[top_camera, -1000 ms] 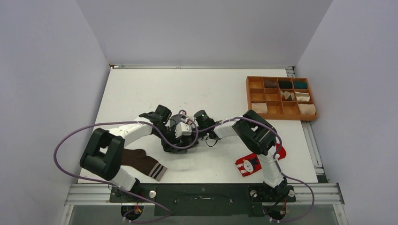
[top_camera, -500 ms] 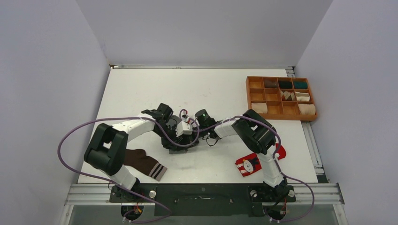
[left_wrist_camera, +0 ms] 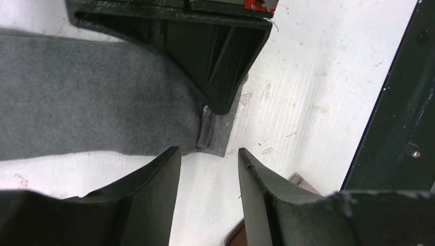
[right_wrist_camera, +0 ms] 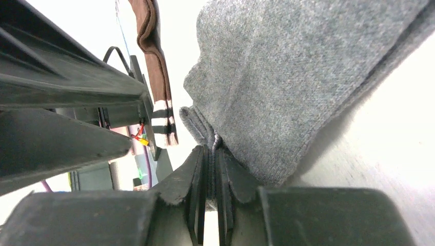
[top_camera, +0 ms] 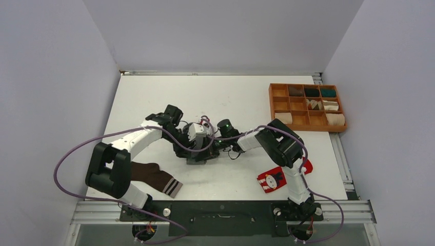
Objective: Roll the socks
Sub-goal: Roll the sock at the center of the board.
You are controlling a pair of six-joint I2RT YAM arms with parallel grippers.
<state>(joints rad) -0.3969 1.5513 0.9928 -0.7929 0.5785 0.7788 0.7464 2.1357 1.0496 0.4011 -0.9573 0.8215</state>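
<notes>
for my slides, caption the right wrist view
Right claw pinching the edge of the plain grey fabric sock, dark brown striped-cuff sock behind.

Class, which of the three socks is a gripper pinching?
The grey sock: the right gripper's fingers clamp its edge. The brown striped sock and red cartoon sock lie ungripped.

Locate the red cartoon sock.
The red sock lies near the table's front edge, right side of the top view, partly under the right arm.
</notes>
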